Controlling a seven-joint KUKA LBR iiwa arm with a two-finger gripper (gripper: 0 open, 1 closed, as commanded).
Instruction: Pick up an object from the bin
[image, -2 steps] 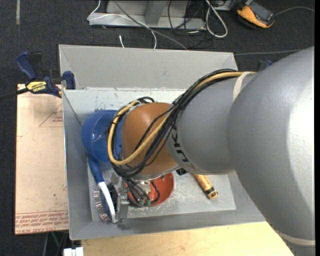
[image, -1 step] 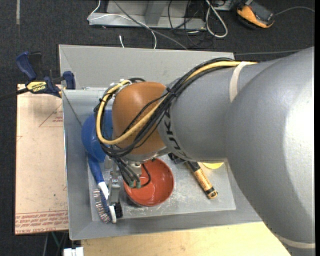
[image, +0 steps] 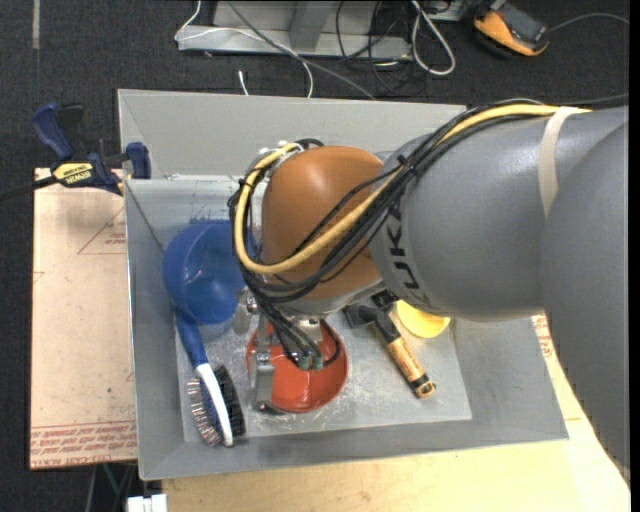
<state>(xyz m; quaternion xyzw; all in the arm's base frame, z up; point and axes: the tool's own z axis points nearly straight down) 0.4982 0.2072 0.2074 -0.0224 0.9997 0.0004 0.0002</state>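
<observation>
My gripper hangs below the arm's wrist near the front middle of the bin, right over the left part of a red round bowl-like thing. It seems to touch or sit just above that red thing. Left of it a brush with a blue and white handle and dark bristles lies by the front left corner. A blue bowl lies behind the brush, along the left wall.
A black and amber stick-shaped tool lies right of the red thing, pointing toward the front right. A yellow round thing shows just behind it, partly under the arm. The arm and its cables cover the bin's back and right.
</observation>
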